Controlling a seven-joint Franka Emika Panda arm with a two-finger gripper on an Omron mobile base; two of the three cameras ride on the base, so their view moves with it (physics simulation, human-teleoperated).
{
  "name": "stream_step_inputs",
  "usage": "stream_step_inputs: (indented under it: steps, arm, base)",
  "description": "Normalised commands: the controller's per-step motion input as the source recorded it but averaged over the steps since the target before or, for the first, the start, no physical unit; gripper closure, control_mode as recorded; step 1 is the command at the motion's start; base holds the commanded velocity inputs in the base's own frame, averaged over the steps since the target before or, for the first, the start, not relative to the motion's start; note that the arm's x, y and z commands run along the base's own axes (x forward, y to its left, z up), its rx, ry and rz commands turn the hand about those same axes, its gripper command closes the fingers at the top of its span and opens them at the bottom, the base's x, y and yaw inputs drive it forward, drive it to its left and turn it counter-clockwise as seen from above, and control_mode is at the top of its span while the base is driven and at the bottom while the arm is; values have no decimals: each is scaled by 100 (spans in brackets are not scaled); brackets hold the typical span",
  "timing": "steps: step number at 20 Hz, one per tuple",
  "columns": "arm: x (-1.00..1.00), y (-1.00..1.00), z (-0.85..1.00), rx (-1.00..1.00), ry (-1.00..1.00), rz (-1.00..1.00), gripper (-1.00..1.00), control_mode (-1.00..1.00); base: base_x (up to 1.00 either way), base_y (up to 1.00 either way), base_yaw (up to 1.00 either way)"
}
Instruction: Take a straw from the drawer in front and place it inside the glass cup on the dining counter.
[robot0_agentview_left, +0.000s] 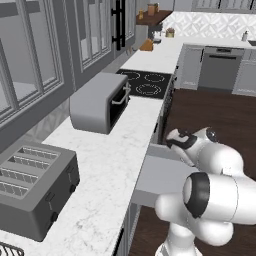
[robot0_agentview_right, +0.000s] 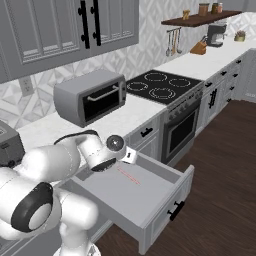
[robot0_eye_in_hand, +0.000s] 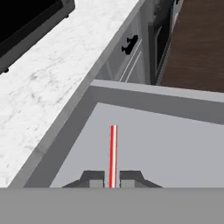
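Note:
The drawer (robot0_agentview_right: 167, 210) stands pulled out below the marble worktop, its light-grey floor bare except for the straw (robot0_agentview_right: 129, 175). In the hand view the thin red-and-white straw (robot0_eye_in_hand: 113, 148) runs straight away from between my two fingertips over the drawer (robot0_eye_in_hand: 153, 98) floor. My gripper (robot0_eye_in_hand: 112, 178) is open around the straw's near end. In the right base view my hand (robot0_agentview_right: 129, 156) hangs low over the drawer's back left part. From the left base view, the arm covers most of the drawer (robot0_agentview_left: 155, 180). The glass cup and the dining counter are out of view.
A toaster oven (robot0_agentview_left: 100, 102) and a grey toaster (robot0_agentview_left: 35, 187) stand on the marble worktop (robot0_agentview_left: 107, 165). Beyond lie the cooktop (robot0_agentview_right: 162, 85) and the oven (robot0_agentview_right: 182, 130). Dark wood floor (robot0_agentview_right: 225, 165) lies to the right of the drawer.

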Motion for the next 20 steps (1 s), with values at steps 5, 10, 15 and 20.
stream_step_inputs:
  steps: [5,10,15,20]
  arm:
    - [21,0,100,0,11,0,100,-100]
    - [-6,0,100,0,19,-2,100,-100]
    - [-55,0,100,0,11,-1,100,-100]
    - [-56,0,100,0,13,0,100,-100]
  base:
    - [0,0,0]
    - [0,0,0]
    - [0,0,0]
    - [0,0,0]
